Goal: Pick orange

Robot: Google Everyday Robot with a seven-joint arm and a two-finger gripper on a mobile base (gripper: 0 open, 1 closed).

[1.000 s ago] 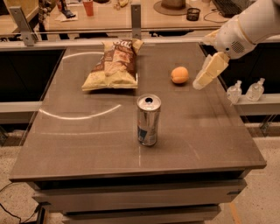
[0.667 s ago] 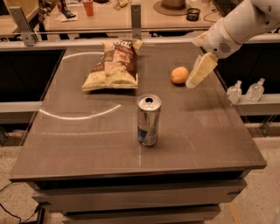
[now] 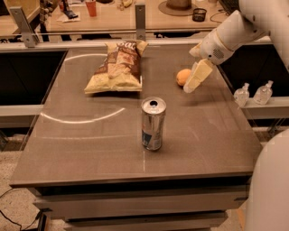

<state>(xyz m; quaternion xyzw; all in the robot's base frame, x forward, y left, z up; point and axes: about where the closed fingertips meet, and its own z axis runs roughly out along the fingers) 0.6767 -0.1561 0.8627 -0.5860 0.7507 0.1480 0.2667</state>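
Surface: we are looking down on a grey-brown table [image 3: 90,149] that is carrying a pale curved streak [image 3: 81,118] across its left half.
Room: a wooden desk [image 3: 113,20] is running along the top of the frame, holding a red cup [image 3: 91,6] and a hat [image 3: 179,4]; dark gaps are showing on both sides of the table.
Orange: the orange [image 3: 181,76] is sitting on the table in the upper right of the frame, well apart from the other table items.
Axis: being round, it is showing us no long axis and is pointing no way we can name.
Gripper: the gripper [image 3: 189,86] is hanging just beside the orange's right side, slanting down and to the left; we cannot tell how the claw is set.
Arm: the white arm [image 3: 226,38] is reaching in from the upper right corner.
Count: we are counting one orange, one chip bag [image 3: 118,67] lying in the upper middle, one can [image 3: 152,124] standing upright at the centre, and two small bottles [image 3: 241,94] standing at the right edge.
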